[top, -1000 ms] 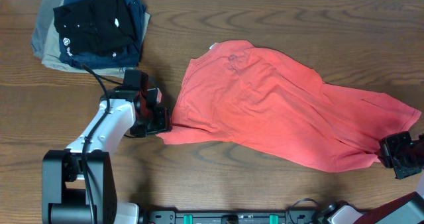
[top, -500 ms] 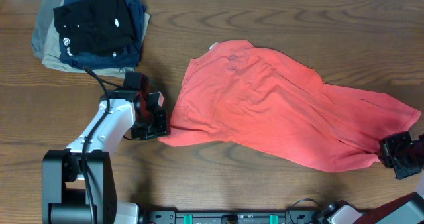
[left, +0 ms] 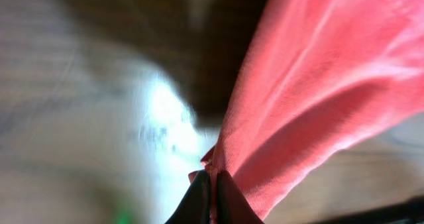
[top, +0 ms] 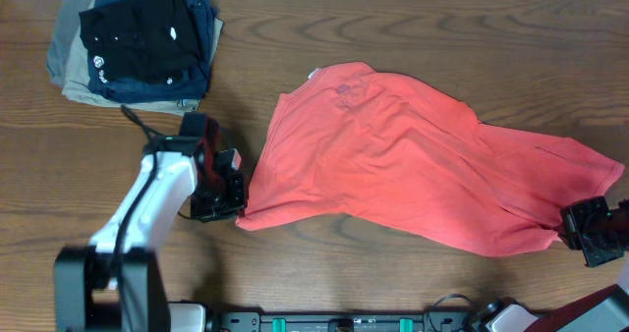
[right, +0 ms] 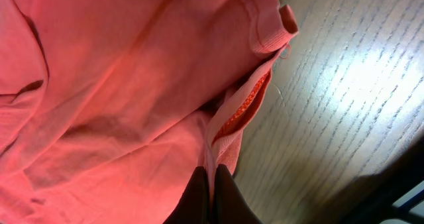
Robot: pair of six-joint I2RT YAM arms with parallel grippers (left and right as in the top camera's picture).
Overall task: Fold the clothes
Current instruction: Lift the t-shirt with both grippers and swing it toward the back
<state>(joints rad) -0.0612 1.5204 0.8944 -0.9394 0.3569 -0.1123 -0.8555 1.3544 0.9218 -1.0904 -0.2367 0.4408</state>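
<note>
The clothes, a coral-red T-shirt (top: pixel 413 155), lie spread and rumpled across the middle and right of the wooden table (top: pixel 324 273). My left gripper (top: pixel 236 206) is shut on the shirt's lower left corner, and the cloth (left: pixel 311 78) hangs up and right from the black fingers (left: pixel 199 201), lifted a little. At the right edge my right gripper (top: pixel 570 232) is shut on the shirt's lower right corner, pinching a ribbed hem (right: pixel 232 128) between its black fingers (right: pixel 228 201). No lettering shows.
A stack of folded garments, black (top: pixel 138 37) and navy (top: pixel 201 23) over khaki (top: pixel 69 67), sits at the table's back left corner. The left arm's cable (top: pixel 142 126) loops near that stack. Bare wood (right: pixel 344 85) lies in front of the right gripper.
My left gripper has closed on the shirt's lower left corner and drawn it slightly down, lifting it. The right gripper has stayed in place, still pinching.
</note>
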